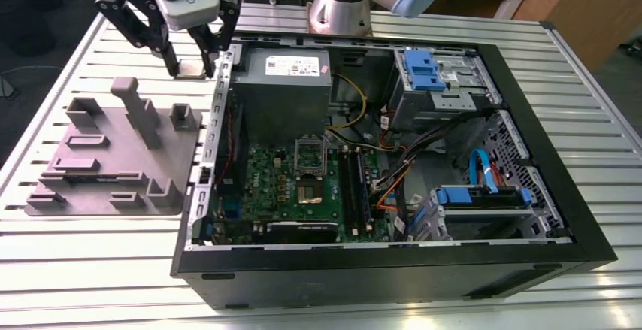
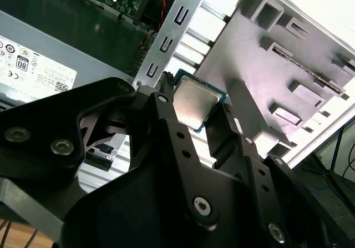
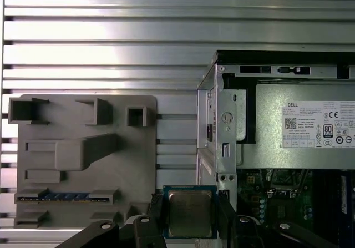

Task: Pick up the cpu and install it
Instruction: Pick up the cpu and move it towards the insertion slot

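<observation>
While hovering just outside the computer case [image 1: 401, 270], near its power-supply corner, the gripper [image 1: 189, 61] is clamping the cpu [image 3: 189, 213] by two opposite edges, metal top facing up, likely so its underside is staying untouched.

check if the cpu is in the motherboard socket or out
Out: the hand grips the cpu above the slatted table, outside the computer case.

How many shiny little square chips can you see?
1. The cpu is clamped in the gripper, over the table beside the computer case, near the grey tray. More might be hidden inside the case.
</observation>
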### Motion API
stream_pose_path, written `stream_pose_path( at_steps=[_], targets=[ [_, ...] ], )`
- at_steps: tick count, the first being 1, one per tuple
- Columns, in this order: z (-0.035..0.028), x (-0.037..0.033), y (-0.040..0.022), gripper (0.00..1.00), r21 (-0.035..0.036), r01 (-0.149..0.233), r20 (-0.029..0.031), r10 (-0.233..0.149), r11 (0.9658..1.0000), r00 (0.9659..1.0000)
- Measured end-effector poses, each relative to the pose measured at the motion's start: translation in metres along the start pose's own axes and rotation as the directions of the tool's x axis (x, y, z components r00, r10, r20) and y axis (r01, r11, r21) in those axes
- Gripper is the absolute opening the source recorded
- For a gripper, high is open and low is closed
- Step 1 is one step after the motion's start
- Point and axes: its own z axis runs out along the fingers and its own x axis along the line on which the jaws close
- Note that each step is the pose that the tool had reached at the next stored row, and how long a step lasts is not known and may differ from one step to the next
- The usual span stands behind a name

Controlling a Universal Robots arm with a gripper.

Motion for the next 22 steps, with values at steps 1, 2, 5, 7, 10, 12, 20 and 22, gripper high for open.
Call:
stream_pose_path(
  at_steps=[1, 2, 5, 7, 10, 12, 20, 22],
  targets=[
    [0.0, -0.0003, 0.0, 0.47, 0.0, 0.0, 0.0, 0.0, 1.0, 1.0],
    [0.0, -0.0008, 0.0, 0.47, 0.0, 0.0, -0.0001, 0.0, 1.0, 1.0],
    [0.0002, -0.0012, 0.0, 0.47, 0.0, 0.0, 0.0, 0.0, 1.0, 1.0],
    [0.0003, -0.0016, 0.0, 0.47, 0.0, 0.0, 0.0, 0.0, 1.0, 1.0],
    [0.0003, -0.0017, 0.0, 0.47, 0.0, 0.0, 0.0, 0.0, 1.0, 1.0],
    [0.0004, -0.0023, 0.0, 0.47, 0.0, 0.0, 0.0, 0.0, 1.0, 1.0],
    [0.0004, -0.0032, 0.0, 0.47, -0.0001, 0.0, 0.0, 0.0, 1.0, 1.0],
    [0.0004, -0.0037, 0.0, 0.47, 0.0, 0.0, 0.0, 0.0, 1.0, 1.0]
  ],
)
